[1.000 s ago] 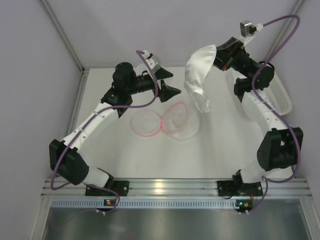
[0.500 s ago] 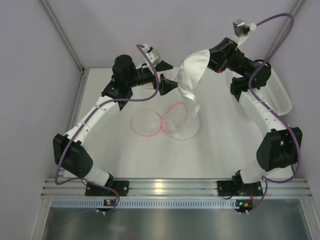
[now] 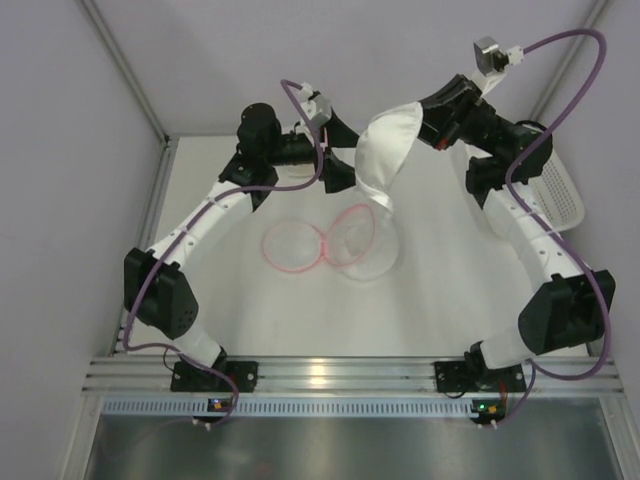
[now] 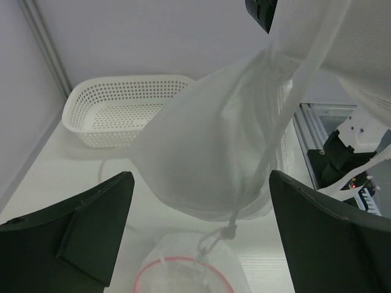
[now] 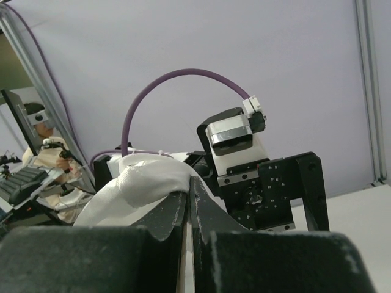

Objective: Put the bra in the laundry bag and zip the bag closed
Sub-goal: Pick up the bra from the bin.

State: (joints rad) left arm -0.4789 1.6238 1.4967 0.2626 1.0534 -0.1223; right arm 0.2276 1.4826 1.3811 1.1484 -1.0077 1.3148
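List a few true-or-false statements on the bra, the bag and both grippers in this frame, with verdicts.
1. The fingers of the right gripper are shut on the bra and hold it up. True.
2. The left gripper is clamped on the bra. False: its fingers stand wide open on either side of the hanging bra.
3. The bra is inside the laundry bag. False: the bag lies on the table and the bra hangs above it.
4. A white basket sits at the far right of the table. True.
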